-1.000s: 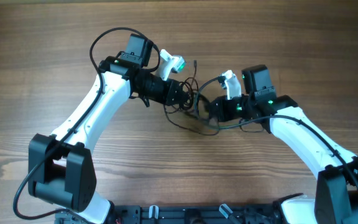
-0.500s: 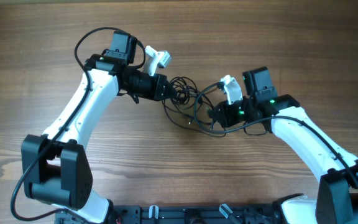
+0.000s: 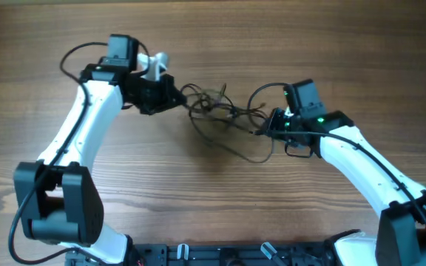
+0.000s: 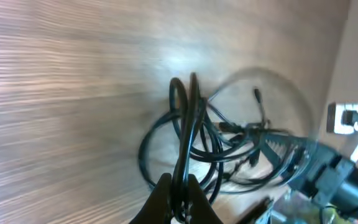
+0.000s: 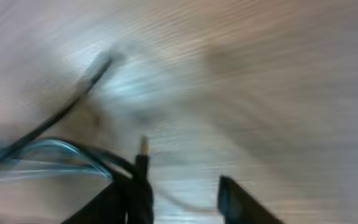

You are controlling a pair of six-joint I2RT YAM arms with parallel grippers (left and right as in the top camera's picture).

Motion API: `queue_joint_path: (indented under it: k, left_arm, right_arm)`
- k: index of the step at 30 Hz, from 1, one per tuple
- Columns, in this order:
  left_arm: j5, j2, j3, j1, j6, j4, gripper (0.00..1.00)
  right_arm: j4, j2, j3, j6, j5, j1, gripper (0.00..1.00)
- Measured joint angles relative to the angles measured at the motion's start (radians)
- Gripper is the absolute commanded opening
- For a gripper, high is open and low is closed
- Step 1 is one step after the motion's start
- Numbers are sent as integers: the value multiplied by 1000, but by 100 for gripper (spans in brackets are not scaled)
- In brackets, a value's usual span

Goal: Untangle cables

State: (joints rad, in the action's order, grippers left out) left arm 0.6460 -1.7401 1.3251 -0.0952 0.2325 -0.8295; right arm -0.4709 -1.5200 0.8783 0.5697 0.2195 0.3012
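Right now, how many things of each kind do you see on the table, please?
Robot arms: 2, left arm and right arm
Cable tangle: 1, its single cords too knotted to count
Total: 3

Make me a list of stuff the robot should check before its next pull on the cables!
1. The left gripper pinches the cables: ok.
2. The right gripper holds a cable: not ok, it is opening.
3. The cables are pulled apart: not ok, they cross in a clump between the grippers.
4. All the cables lie over the table, away from its edges: ok.
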Motion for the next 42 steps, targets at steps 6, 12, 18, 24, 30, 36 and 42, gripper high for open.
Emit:
queue_joint_path:
  k: [6, 12, 18, 24, 30, 36, 42]
  left_arm:
    - [-58, 0, 0, -16, 21, 49, 4]
    - [26, 0, 0, -70, -80, 41, 5]
    - [353, 0, 0, -108, -314, 52, 6]
    - [370, 0, 0, -95, -327, 49, 9]
    - [332, 1, 2, 44, -314, 43, 100]
    - [81, 1, 2, -7, -298, -55, 100]
    - [-73, -62, 3, -154, -297, -40, 82]
  right_arm:
    - [32, -2, -8, -679, 701, -24, 74]
    - [193, -2, -17, -431, 414, -24, 65]
    - [301, -2, -21, -332, 442, -24, 34]
    - [171, -2, -19, -79, 297, -21, 4]
    - [-130, -3, -24, 177, -185, -23, 4]
    - [-57, -3, -25, 207, -233, -23, 4]
    - [-48, -3, -25, 185, -194, -23, 4]
